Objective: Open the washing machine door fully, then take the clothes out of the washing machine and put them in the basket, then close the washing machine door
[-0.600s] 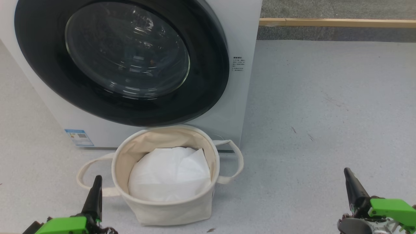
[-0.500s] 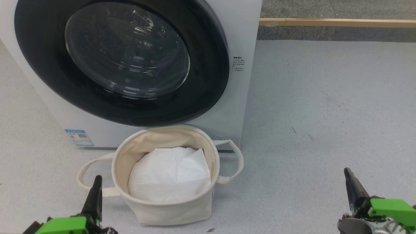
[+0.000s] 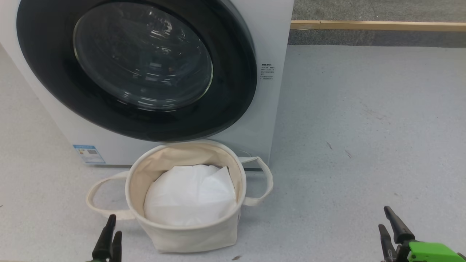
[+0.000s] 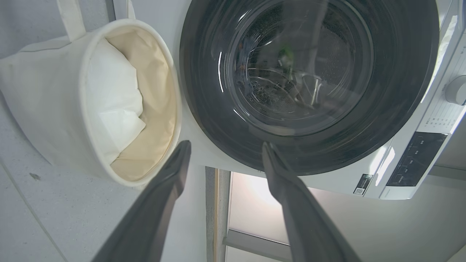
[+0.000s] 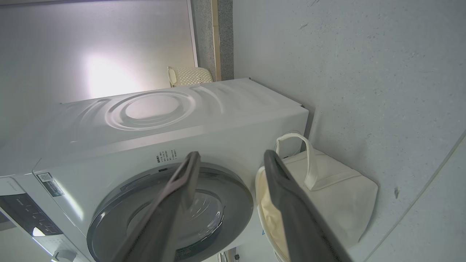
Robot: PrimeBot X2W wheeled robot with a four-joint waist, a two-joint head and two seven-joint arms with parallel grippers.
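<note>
The washing machine point(image 3: 272, 40) stands ahead on the left, its glossy black door point(image 3: 235, 91) shut flat against the front. No clothes show behind the dark glass window point(image 3: 142, 58). The cream basket point(image 3: 193, 238) sits on the floor just below the door, with a white liner point(image 3: 189, 196) inside. My left gripper point(image 3: 114, 227) is low, just left of the basket, open and holding nothing. My right gripper point(image 3: 384, 218) is far off to the right, also open and holding nothing. In the left wrist view the left gripper point(image 4: 225, 145) points between the basket point(image 4: 47, 109) and the door point(image 4: 204, 91). In the right wrist view the right gripper point(image 5: 232, 154) frames the machine point(image 5: 182, 120) and the basket point(image 5: 338, 196).
Grey floor point(image 3: 364, 127) spreads wide to the right of the machine. A wooden strip point(image 3: 378, 25) runs along the back. The machine's control panel point(image 4: 415, 160) and knob point(image 4: 457, 90) sit above the door. A small blue label point(image 3: 88, 153) marks its lower left front.
Both grippers have sunk toward the bottom edge of the head view and opened, so both fingers of each now show. The machine, door and basket have not moved.
</note>
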